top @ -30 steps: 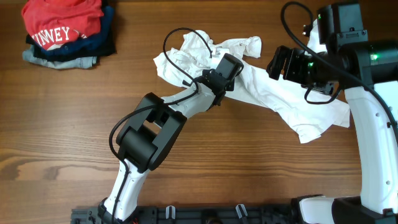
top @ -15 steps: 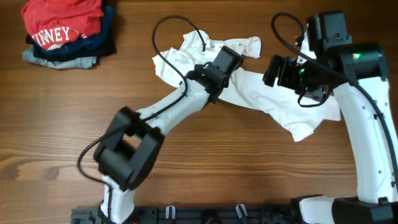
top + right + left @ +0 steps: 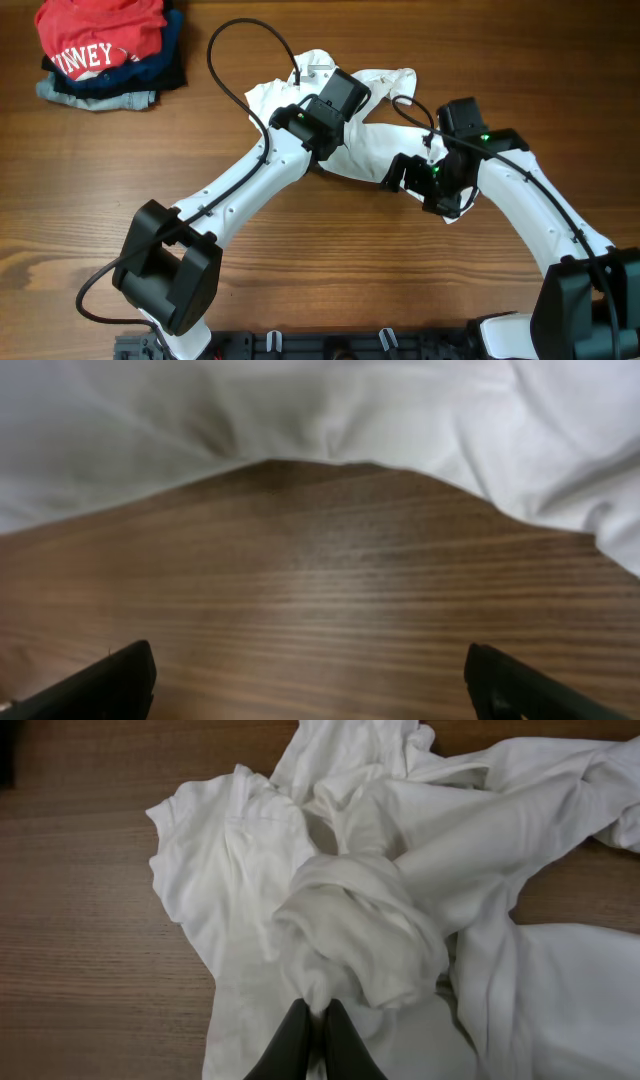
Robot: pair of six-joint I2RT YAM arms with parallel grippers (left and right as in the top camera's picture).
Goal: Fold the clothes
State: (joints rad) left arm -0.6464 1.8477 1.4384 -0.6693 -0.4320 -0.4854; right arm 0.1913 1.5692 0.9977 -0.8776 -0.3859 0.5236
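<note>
The clothes, a wrinkled white T-shirt (image 3: 372, 138), lie bunched in a heap at the table's upper middle. My left gripper (image 3: 343, 92) is over the heap and shut on a rolled fold of the shirt (image 3: 350, 935). In the left wrist view its black fingertips (image 3: 300, 1035) pinch the white cloth between them (image 3: 320, 1012). My right gripper (image 3: 410, 182) is low at the shirt's near edge, open. Its two fingers stand wide apart (image 3: 308, 670) over bare wood. The shirt's hem (image 3: 300, 410) lies just beyond them. No lettering shows on the shirt.
A stack of folded garments with a red lettered shirt (image 3: 100, 40) on top sits at the far left corner. Black cables loop above both arms. Bare wooden table (image 3: 420, 280) stretches along the front and left.
The left gripper has pulled its pinched fold up and to the left, bunching the shirt into a smaller heap. The right arm has swung down and left to the shirt's near edge, still open.
</note>
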